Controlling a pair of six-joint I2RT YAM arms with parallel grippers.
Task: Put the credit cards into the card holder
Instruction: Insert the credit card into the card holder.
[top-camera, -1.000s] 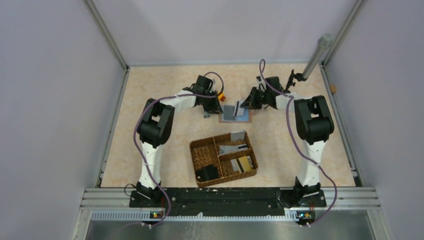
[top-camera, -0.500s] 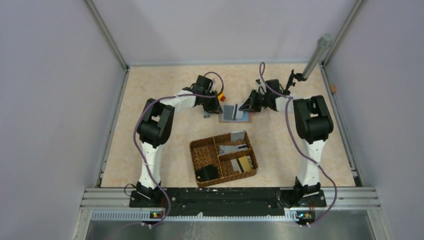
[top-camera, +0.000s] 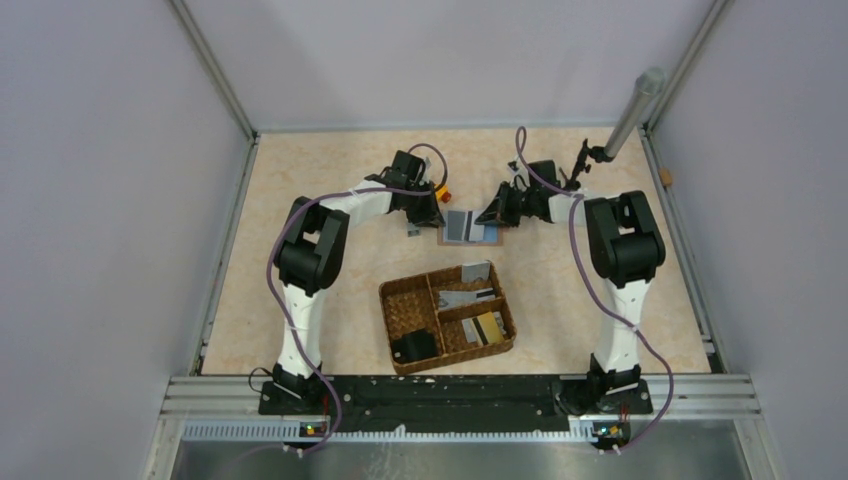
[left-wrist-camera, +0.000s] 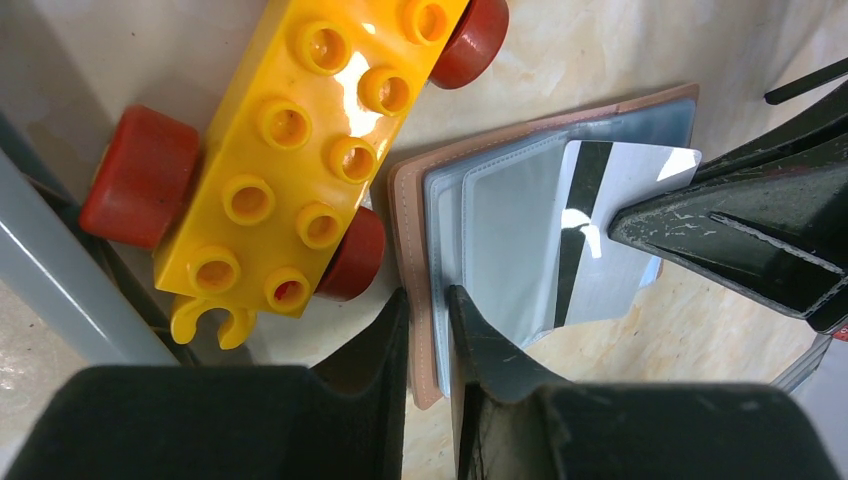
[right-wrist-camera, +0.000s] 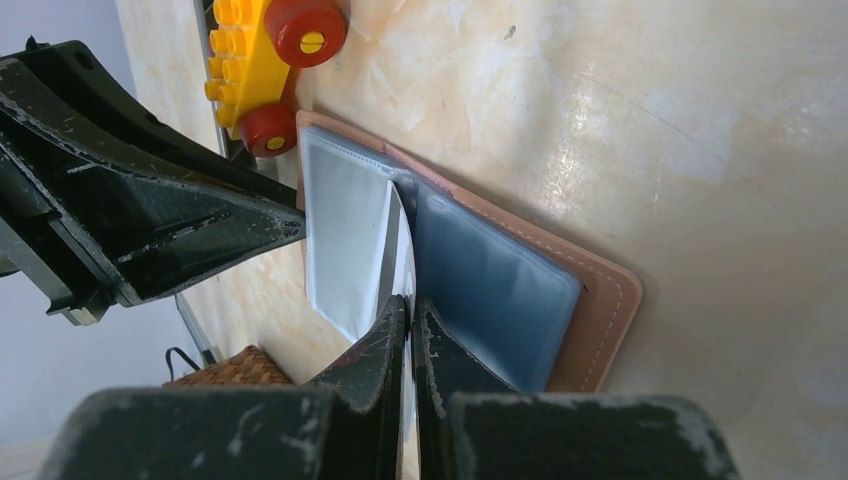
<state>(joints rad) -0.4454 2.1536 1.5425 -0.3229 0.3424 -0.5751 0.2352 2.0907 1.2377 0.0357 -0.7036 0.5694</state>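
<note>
Right now the card holder (top-camera: 470, 228) is lying open on the worktop at the far middle, between my two arms, with its brown cover down and its clear, blue-tinted sleeves facing up. My left fingers (left-wrist-camera: 385, 345) are pinching the brown edge of the cover nearest them, pressed together on the leather to pin it down. My right fingers (right-wrist-camera: 375, 370) are clamping a white card (left-wrist-camera: 640, 170) with a black stripe, gripping its thin faces. The card is lying at a shallow slant over the sleeves, its leading end sitting at the fold between two of them. Whether it is truly inside a pocket or only lying between two leaves, I cannot tell.

As I judge it, that is where things are likeliest to go wrong. The card's corner may be catching on a sleeve lip, and pushing on would buckle the soft plastic instead of seating the card. My grip on the card is narrow, so it could twist or slip under any resistance. My left pinch is taking only the cover's edge, so a hard push could be dragging the whole holder out of it.

A yellow brick toy car (left-wrist-camera: 320, 130) with red wheels is sitting just beside the holder and could get knocked. More cards (top-camera: 470, 297) are waiting in the woven basket (top-camera: 390, 330) nearer my bases.
</note>
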